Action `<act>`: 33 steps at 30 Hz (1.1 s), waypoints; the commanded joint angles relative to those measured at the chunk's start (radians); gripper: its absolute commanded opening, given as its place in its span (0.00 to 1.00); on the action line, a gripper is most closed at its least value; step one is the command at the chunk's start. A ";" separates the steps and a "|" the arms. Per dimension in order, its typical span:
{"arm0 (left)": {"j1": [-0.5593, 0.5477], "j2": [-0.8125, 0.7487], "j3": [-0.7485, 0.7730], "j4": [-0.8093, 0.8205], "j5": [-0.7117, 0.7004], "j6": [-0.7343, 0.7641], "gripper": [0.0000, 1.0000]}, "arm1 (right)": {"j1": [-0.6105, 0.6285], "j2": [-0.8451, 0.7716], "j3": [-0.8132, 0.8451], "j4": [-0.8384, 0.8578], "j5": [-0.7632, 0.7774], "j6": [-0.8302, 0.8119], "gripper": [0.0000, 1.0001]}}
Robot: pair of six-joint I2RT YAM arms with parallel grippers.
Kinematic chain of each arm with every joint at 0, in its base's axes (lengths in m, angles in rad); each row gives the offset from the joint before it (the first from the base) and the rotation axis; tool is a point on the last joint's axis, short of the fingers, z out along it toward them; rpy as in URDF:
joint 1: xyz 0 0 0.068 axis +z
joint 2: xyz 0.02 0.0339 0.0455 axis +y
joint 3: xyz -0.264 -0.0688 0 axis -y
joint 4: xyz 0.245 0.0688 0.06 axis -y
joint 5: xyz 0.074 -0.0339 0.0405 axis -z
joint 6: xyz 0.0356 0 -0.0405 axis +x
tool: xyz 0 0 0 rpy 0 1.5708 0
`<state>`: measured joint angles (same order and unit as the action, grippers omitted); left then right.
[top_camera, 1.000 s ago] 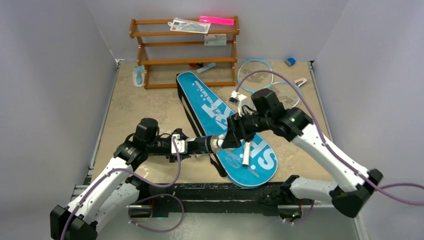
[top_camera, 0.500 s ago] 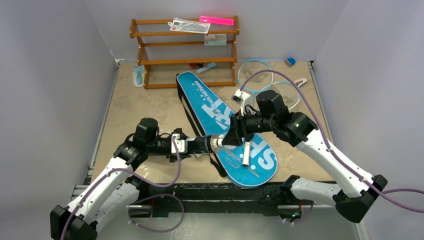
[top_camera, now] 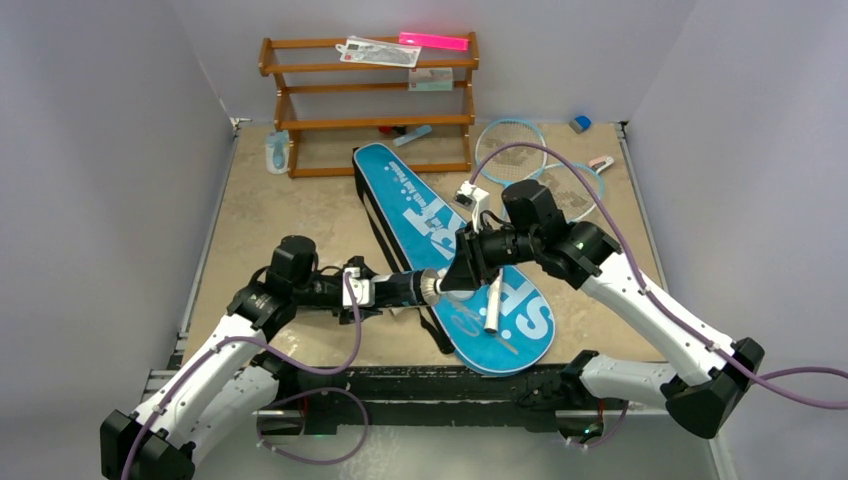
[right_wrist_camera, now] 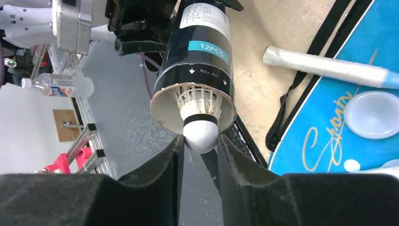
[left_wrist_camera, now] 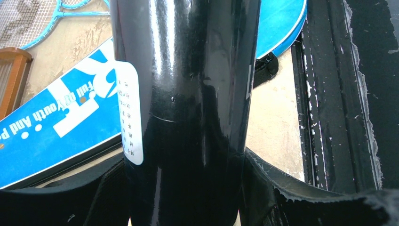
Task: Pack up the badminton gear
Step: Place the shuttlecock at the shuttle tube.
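the left pincer [left_wrist_camera: 186,193] is clamped around the long black tube [left_wrist_camera: 188,94], which juts straight out past its fingers. the right pincer [right_wrist_camera: 200,147] pinches the white cork of a shuttlecock [right_wrist_camera: 201,128], whose feathers sit inside the tube's open mouth just ahead of the fingertips. to the right of this pincer lies the blue bag [right_wrist_camera: 329,141], a white racket handle [right_wrist_camera: 324,66] resting across it.
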<state>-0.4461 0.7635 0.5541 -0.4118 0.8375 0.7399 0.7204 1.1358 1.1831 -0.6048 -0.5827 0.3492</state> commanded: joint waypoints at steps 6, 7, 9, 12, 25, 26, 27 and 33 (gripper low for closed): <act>0.004 -0.006 0.009 0.052 0.047 -0.011 0.00 | -0.001 0.008 -0.028 0.080 -0.073 0.040 0.20; 0.004 -0.006 0.009 0.051 0.049 -0.011 0.00 | -0.001 0.008 -0.033 0.090 -0.078 0.046 0.20; 0.005 -0.006 0.009 0.048 0.052 -0.006 0.00 | -0.001 0.009 -0.040 0.111 -0.078 0.057 0.20; 0.005 -0.007 0.010 0.044 0.052 -0.002 0.00 | 0.000 0.018 -0.044 0.143 -0.081 0.069 0.19; 0.004 -0.014 0.007 0.060 0.029 -0.033 0.00 | 0.033 0.074 -0.058 0.228 -0.086 0.107 0.17; 0.004 -0.013 0.007 0.060 0.030 -0.033 0.00 | 0.036 0.077 -0.061 0.234 -0.085 0.109 0.18; 0.004 -0.013 0.007 0.060 0.031 -0.035 0.00 | 0.041 0.081 -0.064 0.240 -0.083 0.111 0.17; 0.004 -0.016 0.007 0.065 0.032 -0.038 0.00 | 0.057 0.091 -0.063 0.242 -0.060 0.111 0.19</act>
<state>-0.4385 0.7631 0.5529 -0.4343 0.8082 0.7242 0.7521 1.2121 1.1244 -0.4339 -0.6388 0.4454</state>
